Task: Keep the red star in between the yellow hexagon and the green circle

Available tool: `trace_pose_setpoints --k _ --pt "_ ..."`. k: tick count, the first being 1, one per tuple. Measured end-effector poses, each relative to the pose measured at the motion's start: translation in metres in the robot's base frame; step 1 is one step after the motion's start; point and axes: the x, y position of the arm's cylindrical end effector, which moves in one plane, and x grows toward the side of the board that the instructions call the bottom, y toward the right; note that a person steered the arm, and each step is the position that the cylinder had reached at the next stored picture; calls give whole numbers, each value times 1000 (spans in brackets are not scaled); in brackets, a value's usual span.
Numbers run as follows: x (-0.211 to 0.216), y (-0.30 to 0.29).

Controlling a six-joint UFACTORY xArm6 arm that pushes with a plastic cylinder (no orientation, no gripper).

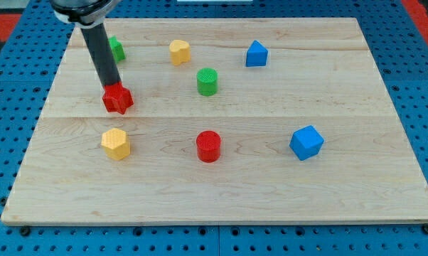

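Note:
The red star [118, 99] lies on the left half of the wooden board [356, 192]. My tip [111, 84] touches its top edge, with the dark rod rising to the view's top left. The yellow hexagon [116, 144] sits just below the star. The green circle [207, 82], a short cylinder, stands to the star's right and slightly higher in the view. The star is closer to the hexagon than to the circle.
A green block [116, 50] is partly hidden behind the rod at the top left. A yellow heart-like block [179, 52] and a blue block [256, 54] lie along the top. A red cylinder [208, 146] and a blue cube [306, 142] lie lower down.

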Motion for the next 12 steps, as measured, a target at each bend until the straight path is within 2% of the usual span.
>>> trace_pose_setpoints --k 1,2,3,4,5,6,7,8,9,12 --pt "36 33" --pt "20 15" --pt "29 -11" --pt "76 4" --pt "105 5" --pt "98 31" --pt "64 35" --pt "58 43" --pt "60 46" --pt "87 107"
